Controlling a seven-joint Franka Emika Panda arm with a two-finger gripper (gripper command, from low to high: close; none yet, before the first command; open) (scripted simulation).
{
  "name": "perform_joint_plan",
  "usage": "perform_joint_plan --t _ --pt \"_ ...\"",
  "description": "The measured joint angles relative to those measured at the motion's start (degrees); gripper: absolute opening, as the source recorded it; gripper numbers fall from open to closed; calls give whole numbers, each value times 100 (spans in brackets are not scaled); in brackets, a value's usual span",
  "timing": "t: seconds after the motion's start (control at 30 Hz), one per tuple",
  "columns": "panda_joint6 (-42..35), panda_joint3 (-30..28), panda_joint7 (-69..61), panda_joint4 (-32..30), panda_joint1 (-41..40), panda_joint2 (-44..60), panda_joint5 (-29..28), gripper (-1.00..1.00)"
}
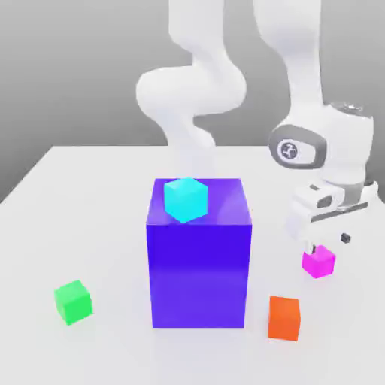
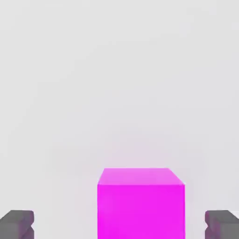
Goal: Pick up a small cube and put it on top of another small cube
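My jaws stand wide open around the small cube (image 2: 141, 203), one fingertip (image 2: 17, 223) on each side, clear gaps both ways, nothing gripped. Cube rests on the table (image 1: 105, 353), beside the orange cube (image 1: 284, 317)

Small magenta-pink cube (image 1: 319, 262): plain, matte, evenly coloured faces, smooth, without texture. Large blue-violet block (image 1: 198, 256): smooth, with a faint sheen on its upper face. Cyan cube (image 1: 185, 199), green cube (image 1: 73, 301) and orange cube (image 1: 284, 317): flat, matte, smooth, resembling solid plastic. Table (image 1: 90, 203): pale grey, smooth, softly reflective near the block. Arm (image 1: 195, 90): glossy white moulded shell. Gripper (image 2: 119, 225) fingertips (image 2: 17, 224): dark grey, dull, rubber-like pads.
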Motion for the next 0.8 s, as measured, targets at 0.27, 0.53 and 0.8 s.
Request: perform_joint_plan --t 0.27,0.53,0.8 --pt "529 -1655 721 131 1393 690 -987 -100" --pt "489 -1518 686 124 1275 629 -932 -100" --pt "-21 -52 -216 -26 132 -78 305 -100"
